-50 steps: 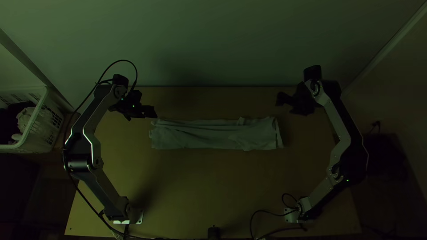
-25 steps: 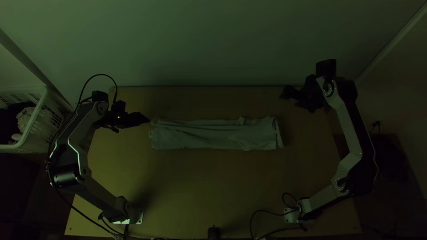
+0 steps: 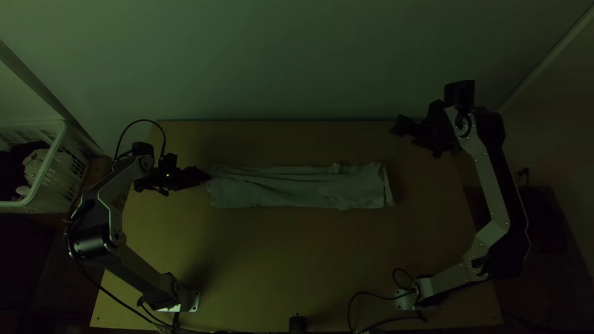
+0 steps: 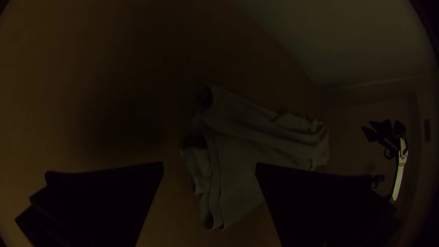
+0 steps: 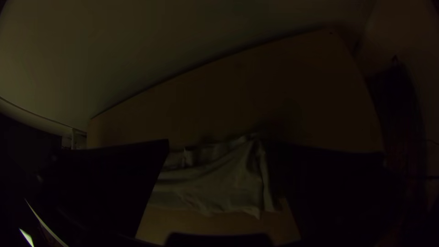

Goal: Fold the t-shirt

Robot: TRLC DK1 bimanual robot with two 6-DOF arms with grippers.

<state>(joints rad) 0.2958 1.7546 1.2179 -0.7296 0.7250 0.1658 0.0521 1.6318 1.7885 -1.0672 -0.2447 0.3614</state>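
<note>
Compared with the frame half a second ago, the left gripper has shifted slightly toward the near side of the wooden table; its tips are now at the t-shirt's left end as seen from above; the right gripper has risen, and its arm has swung a little farther outward; the pale t-shirt lies where it lay, folded into a long, narrow, creased strip across the table.

In the left wrist view the left gripper is released, its jaws wide apart, the near end of the strip showing between and beyond them; whether they touch it I cannot tell; in the right wrist view the right gripper also has its jaws spread, with cloth visible between them; from above it sits apart from the t-shirt, beyond its right end toward the far edge.
</note>
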